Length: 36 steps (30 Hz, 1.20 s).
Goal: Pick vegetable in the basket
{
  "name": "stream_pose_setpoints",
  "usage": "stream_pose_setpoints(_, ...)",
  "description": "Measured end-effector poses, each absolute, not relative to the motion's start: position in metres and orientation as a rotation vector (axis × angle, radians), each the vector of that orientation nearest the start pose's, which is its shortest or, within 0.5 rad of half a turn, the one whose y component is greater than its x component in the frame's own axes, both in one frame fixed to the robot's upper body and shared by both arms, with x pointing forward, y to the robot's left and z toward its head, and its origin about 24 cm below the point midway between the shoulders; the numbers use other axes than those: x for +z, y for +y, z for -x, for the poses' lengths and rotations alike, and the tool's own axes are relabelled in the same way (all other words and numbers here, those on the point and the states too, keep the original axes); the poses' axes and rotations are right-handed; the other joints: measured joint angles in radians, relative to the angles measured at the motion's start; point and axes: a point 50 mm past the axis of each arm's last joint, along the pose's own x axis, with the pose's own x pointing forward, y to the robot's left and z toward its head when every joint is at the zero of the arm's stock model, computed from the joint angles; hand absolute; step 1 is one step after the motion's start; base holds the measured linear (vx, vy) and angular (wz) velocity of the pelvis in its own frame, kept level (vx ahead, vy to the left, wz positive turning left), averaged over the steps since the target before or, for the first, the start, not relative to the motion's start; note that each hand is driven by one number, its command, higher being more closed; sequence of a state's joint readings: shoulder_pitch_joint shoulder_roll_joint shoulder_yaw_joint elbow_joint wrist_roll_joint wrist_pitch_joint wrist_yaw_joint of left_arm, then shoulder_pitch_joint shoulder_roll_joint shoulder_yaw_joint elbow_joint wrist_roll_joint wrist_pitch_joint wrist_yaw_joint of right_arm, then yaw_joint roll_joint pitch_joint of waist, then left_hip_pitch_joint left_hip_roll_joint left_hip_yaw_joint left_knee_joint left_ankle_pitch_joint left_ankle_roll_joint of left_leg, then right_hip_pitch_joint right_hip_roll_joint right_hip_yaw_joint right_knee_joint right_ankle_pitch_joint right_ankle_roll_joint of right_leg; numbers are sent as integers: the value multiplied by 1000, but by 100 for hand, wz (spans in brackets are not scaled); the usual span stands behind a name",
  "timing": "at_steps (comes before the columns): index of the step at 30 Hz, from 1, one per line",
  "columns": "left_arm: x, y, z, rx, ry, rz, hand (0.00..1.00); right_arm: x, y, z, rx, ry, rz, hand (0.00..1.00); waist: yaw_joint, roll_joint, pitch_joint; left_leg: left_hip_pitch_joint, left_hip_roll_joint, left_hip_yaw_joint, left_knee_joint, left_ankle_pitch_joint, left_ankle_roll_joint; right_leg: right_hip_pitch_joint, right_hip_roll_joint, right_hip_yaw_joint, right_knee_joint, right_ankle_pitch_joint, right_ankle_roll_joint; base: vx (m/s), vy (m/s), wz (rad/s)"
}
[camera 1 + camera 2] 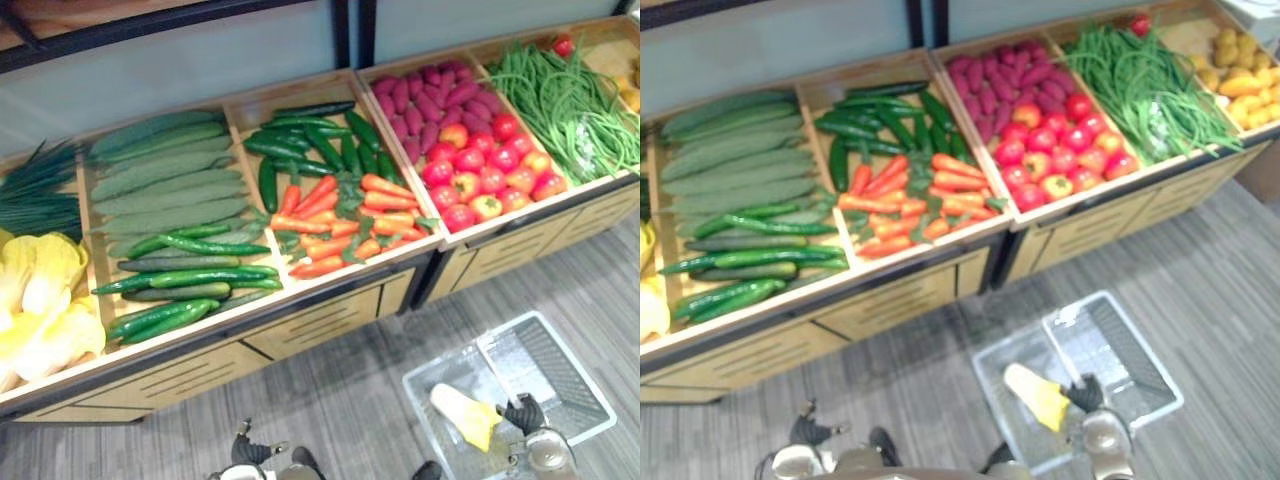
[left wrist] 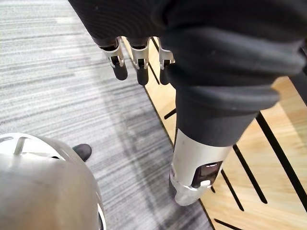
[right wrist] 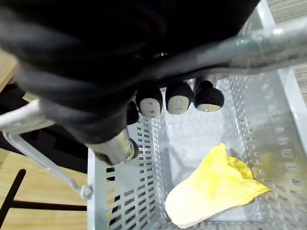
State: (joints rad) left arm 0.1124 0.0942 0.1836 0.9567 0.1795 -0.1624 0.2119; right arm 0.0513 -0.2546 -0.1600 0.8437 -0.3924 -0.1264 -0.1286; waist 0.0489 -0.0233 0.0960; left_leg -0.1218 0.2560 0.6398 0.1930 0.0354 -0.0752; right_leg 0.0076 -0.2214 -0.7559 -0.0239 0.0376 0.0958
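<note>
A pale perforated basket (image 1: 575,372) hangs low at the right over the grey floor. My right hand (image 3: 175,98) is shut on its metal handle (image 3: 271,40), and the same hand (image 1: 525,414) appears in the left eye view at the basket's near edge. One yellow leafy cabbage (image 3: 216,191) lies inside the basket, its pale stalk end (image 1: 452,400) pointing toward the stand. My left hand (image 2: 139,62) hangs open and holds nothing, beside the stand's wooden front; it also shows low down (image 1: 250,450) in the left eye view.
A long wooden stand (image 1: 330,320) holds yellow cabbages (image 1: 40,300), cucumbers (image 1: 185,275), carrots (image 1: 350,225), tomatoes (image 1: 485,175), purple sweet potatoes (image 1: 425,95), green beans (image 1: 565,100) and potatoes (image 1: 1240,75). Grey striped floor (image 1: 350,400) lies between me and the stand.
</note>
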Motion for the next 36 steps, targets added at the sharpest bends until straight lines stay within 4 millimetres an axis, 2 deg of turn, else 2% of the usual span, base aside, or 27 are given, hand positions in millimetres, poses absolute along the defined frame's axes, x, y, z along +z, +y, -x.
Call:
stream_pose_setpoints(1,-141,229,-111,336,887,-279,0,-110,-264,-154,-161,767,585,100,6,-11,7,-12,9,-6,59,-1,0,17,-7,4,-11,7,-5,97,33,-4)
stream_pose_setpoints(2,-140,234,-111,340,886,-295,0,-112,-261,-155,-157,769,576,100,14,-36,16,-56,16,-29,125,-48,-25,26,-21,19,-11,8,-5,63,14,-10)
stream_pose_setpoints(3,-140,233,-109,339,893,-296,0,-112,-262,-155,-160,774,579,100,17,-28,12,-55,7,-52,81,-59,-36,27,-19,26,-11,8,-5,36,32,-26)
stream_pose_setpoints(4,-143,229,-103,322,913,-304,0,-112,-268,-154,-168,785,593,100,22,7,0,-49,3,-81,10,-14,-6,26,5,35,-11,8,-4,67,127,-32)
stream_pose_setpoints(6,-144,229,-103,314,922,-309,0,-113,-268,-156,-188,793,584,100,18,6,-6,-29,-20,-77,-38,-52,8,8,-11,43,23,5,8,90,177,-14)
stream_pose_setpoints(7,-144,228,-105,311,917,-307,0,-113,-270,-154,-199,799,584,100,17,7,-7,-30,-21,-75,-39,-88,8,-28,-35,53,98,-18,40,45,149,-6)
stream_pose_setpoints(8,-144,229,-105,312,918,-310,0,-113,-270,-156,-204,798,581,100,17,8,-8,-29,-23,-70,-37,-108,5,-58,-65,65,165,-39,56,40,280,-24)
stream_pose_setpoints(9,-144,232,-104,317,927,-313,0,-112,-268,-162,-200,786,577,100,15,-13,3,-16,-31,-46,-19,-128,14,-133,-142,112,351,-51,60,30,346,-29)
stream_pose_setpoints(10,-144,235,-102,323,935,-322,0,-112,-265,-164,-194,782,573,100,14,-32,14,10,-39,-35,-10,-137,18,-174,-194,137,477,-46,52,19,291,-26)
stream_pose_setpoints(11,-144,239,-99,331,941,-330,0,-113,-262,-164,-188,786,568,100,14,-48,20,32,-46,-26,-6,-148,20,-194,-226,153,549,-34,35,13,221,-20)
stream_pose_setpoints(12,-143,250,-92,347,960,-355,0,-116,-256,-163,-179,794,553,100,13,-65,23,78,-48,-23,-3,-168,21,-226,-262,204,666,10,16,21,109,-10)
stream_pose_setpoints(13,-142,252,-90,351,962,-362,0,-117,-254,-163,-178,792,546,100,11,-70,20,92,-44,-24,-5,-173,20,-230,-261,217,690,10,20,49,81,-3)
stream_pose_setpoints(15,-141,259,-87,366,968,-374,0,-117,-252,-163,-183,788,527,100,3,-74,20,128,-33,-26,-22,-172,16,-233,-239,199,696,-17,-9,45,-55,8)
stream_pose_setpoints(18,-137,262,-92,391,937,-364,0,-116,-255,-165,-214,786,499,100,-12,-68,19,139,-33,-28,-39,-160,-3,-221,-184,173,543,-42,-42,65,-149,2)
stream_pose_setpoints(19,-136,261,-97,394,925,-359,0,-114,-258,-167,-232,781,491,100,-9,-61,18,138,-30,-24,-67,-142,-20,-208,-148,198,488,-53,-33,67,-123,-13)
stream_pose_setpoints(20,-137,256,-102,386,915,-347,0,-112,-262,-169,-247,775,494,100,-8,-38,32,139,-29,-24,-96,-122,-27,-219,-138,209,496,-53,-33,40,-137,-6)
stream_pose_setpoints(21,-137,250,-107,378,906,-333,0,-109,-266,-173,-259,763,498,100,-15,-21,42,143,-28,-27,-122,-104,-30,-248,-143,233,547,-53,-32,14,-147,16)
stream_pose_setpoints(22,-136,248,-112,375,895,-325,0,-108,-267,-173,-266,761,495,100,-19,-12,46,147,-26,-39,-132,-90,-43,-293,-155,277,607,-104,-22,64,-210,34)
stream_pose_setpoints(23,-134,252,-113,381,881,-336,0,-113,-263,-165,-256,784,482,100,-15,-38,34,152,-36,-52,-134,-81,-60,-271,-162,308,506,-81,10,96,-228,40)
stream_pose_setpoints(24,-134,255,-112,388,883,-339,0,-116,-261,-162,-250,796,474,100,-16,-53,28,154,-39,-64,-138,-76,-70,-255,-163,316,481,-120,39,170,-319,37)
stream_pose_setpoints(25,-135,253,-110,397,888,-319,0,-118,-262,-157,-254,818,472,100,-14,-45,22,159,-19,-77,-157,-57,-95,-212,-124,296,429,-166,28,148,-360,14)
stream_pose_setpoints(26,-139,246,-107,389,903,-298,0,-116,-267,-159,-265,814,480,100,-14,-18,20,159,13,-77,-172,-39,-107,-201,-80,279,400,-169,25,129,-342,4)
stream_pose_setpoints(28,-143,236,-105,375,919,-272,0,-114,-273,-158,-273,819,494,100,-18,7,12,147,42,-85,-182,-17,-117,-190,-40,251,378,-176,12,52,-232,11)
stream_pose_setpoints(32,-138,230,-120,354,869,-272,0,-118,-278,-143,-278,857,508,100,-29,10,9,85,66,-137,-153,41,-103,-147,-22,163,336,-183,0,32,-145,52)
stream_pose_setpoints(36,-129,226,-137,290,785,-334,0,-122,-280,-130,-285,889,510,100,-40,11,9,35,68,-126,-84,67,-69,-80,-22,88,294,-182,0,7,-49,62)
